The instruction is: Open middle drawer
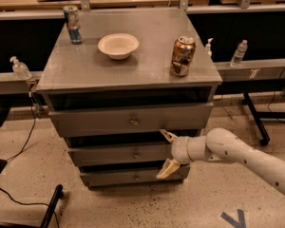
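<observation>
Gripper (160, 154), spread wide, hangs before the stiff metal middle drawer (104, 155); its small, likely slippery knob (136, 154) seems the only hold.

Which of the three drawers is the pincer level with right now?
The middle drawer: the open pincer sits at its front, right of its knob. The top drawer lies above it, the bottom drawer below.

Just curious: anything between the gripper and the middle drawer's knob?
No. The camera view shows only bare drawer front between the knob of the middle drawer and the open gripper to its right.
</observation>
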Tool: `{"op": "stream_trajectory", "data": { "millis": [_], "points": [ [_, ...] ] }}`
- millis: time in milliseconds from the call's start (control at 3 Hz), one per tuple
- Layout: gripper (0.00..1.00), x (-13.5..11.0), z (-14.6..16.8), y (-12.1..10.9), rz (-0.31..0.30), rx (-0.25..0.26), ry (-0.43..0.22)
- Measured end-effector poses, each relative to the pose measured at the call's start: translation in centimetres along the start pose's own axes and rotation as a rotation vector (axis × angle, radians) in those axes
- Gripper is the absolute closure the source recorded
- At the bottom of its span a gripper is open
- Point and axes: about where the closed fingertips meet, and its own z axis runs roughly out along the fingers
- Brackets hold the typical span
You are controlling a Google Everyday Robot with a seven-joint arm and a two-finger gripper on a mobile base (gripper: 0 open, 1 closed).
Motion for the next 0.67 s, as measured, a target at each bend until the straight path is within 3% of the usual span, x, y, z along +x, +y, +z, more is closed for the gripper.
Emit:
{"op": "stream_trajectory", "data": {
  "millis": [667],
  "points": [
    [0.00,2.8,1.8,2.0,-0.129,-0.032,0.046]
  ]
}}
